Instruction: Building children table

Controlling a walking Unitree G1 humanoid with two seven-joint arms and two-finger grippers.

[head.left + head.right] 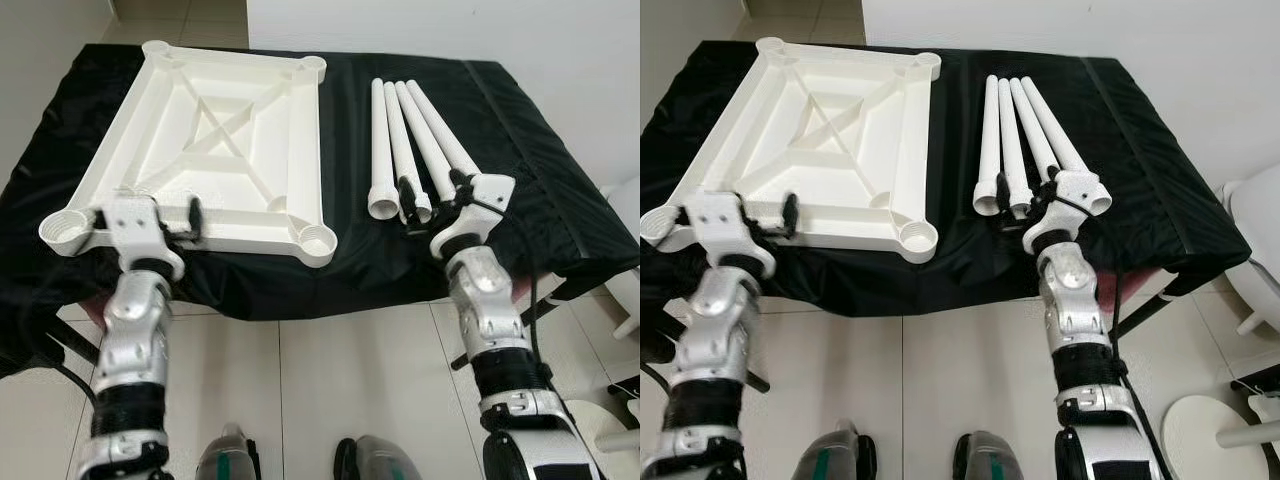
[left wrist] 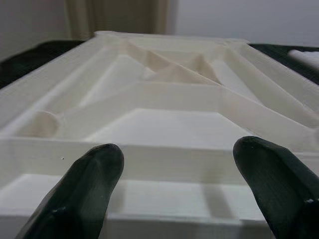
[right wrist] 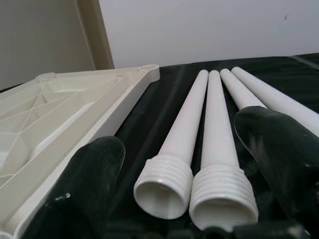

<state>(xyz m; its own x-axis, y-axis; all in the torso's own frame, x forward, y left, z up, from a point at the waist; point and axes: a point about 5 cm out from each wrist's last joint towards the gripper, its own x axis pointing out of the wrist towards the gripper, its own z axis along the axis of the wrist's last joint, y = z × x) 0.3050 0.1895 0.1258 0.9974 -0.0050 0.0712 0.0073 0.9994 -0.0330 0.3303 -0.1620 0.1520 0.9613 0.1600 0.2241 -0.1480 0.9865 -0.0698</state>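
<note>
A: Where are the parts laid?
B: The upturned white plastic tabletop (image 1: 215, 150) and four white threaded plastic legs (image 1: 412, 150) are laid on a black-draped table (image 1: 540, 150). The right gripper (image 3: 199, 174), spread, empty, straddles two leg ends; the left gripper (image 2: 184, 169), likewise spread, faces the tabletop's rim.
A: Risks?
B: Neighbouring legs could be nudged, rolling off onto the pale tiled floor (image 1: 350, 380).

tabletop (image 1: 215, 150): we see it upside down on the black cloth (image 1: 540, 170)
legs (image 1: 410, 145): four, side by side
right gripper (image 1: 432, 205): at their threaded ends
</note>
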